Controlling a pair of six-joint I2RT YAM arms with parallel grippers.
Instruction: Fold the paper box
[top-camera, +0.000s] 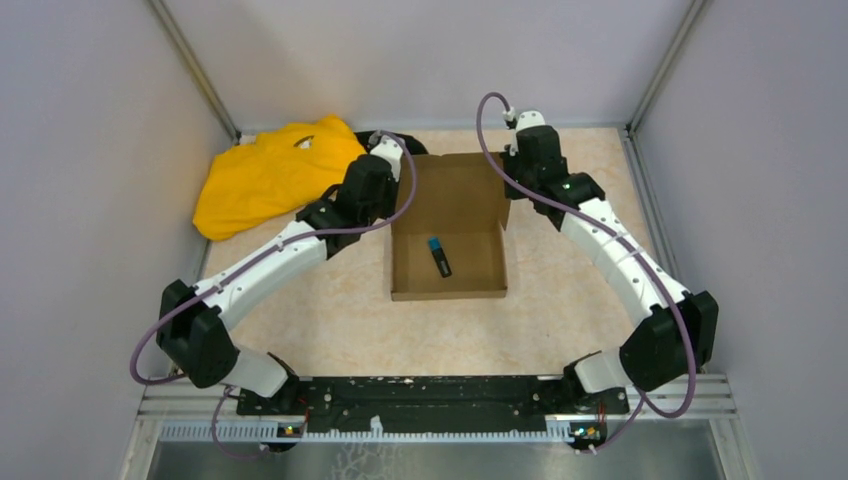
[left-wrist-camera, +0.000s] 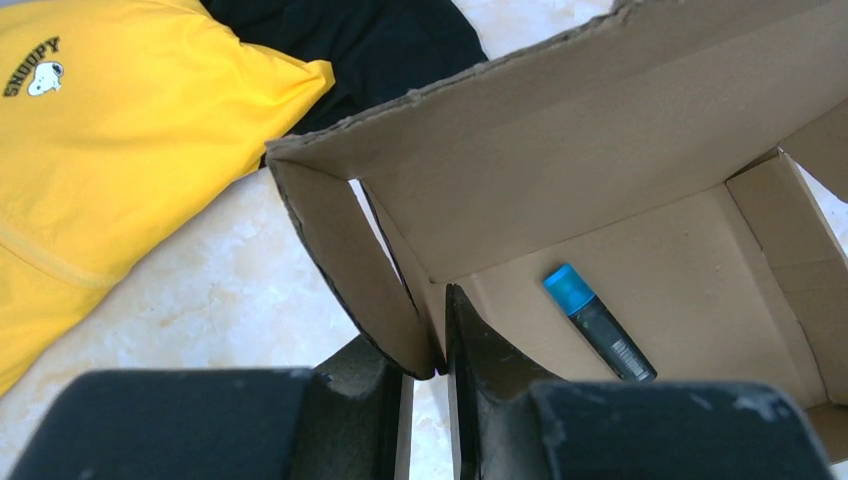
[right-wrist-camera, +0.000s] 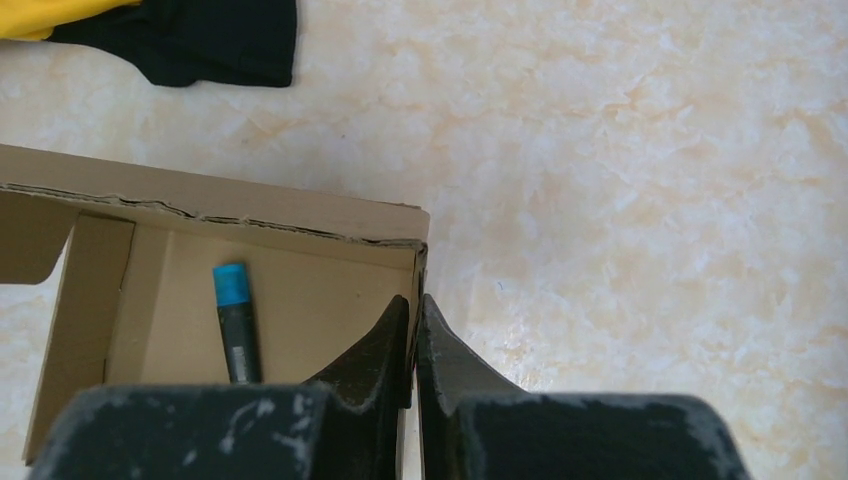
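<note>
Two outstretched arms: left end effector (left-wrist-camera: 436, 338) and right end effector (right-wrist-camera: 413, 306) pinch paper box (top-camera: 460, 195) walls.

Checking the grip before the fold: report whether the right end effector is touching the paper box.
Touching. The right wrist view shows the right end effector closed on a side wall of the paper box, with the cardboard edge pinched between its fingers.

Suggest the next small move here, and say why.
Probably swing the raised lid forward and down: the left end effector and right end effector each pinch a side of the paper box, which stands open with a marker inside.
</note>
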